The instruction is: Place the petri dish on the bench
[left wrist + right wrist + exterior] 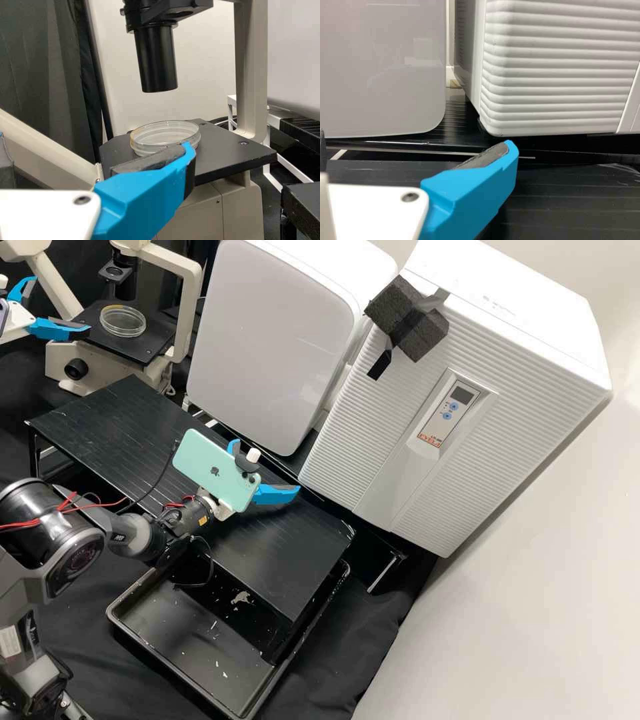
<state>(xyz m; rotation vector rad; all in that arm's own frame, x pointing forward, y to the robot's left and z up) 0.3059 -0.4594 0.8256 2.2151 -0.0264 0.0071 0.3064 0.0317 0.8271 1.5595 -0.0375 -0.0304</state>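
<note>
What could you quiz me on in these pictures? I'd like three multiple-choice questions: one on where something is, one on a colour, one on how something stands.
1. Where is the petri dish?
A) In the black tray
B) On the microscope's stage
C) On the ribbed white box

2. What colour is the phone?
A) Mint green
B) Red
C) Yellow

3. How is the left gripper?
A) Shut on the dish
B) Shut on nothing
C) Open

Right letters:
1: B, the high view shows the dish lying on that black plate.
2: A, its pale green back faces the camera.
3: C, its two blue fingers stand well apart.
</note>
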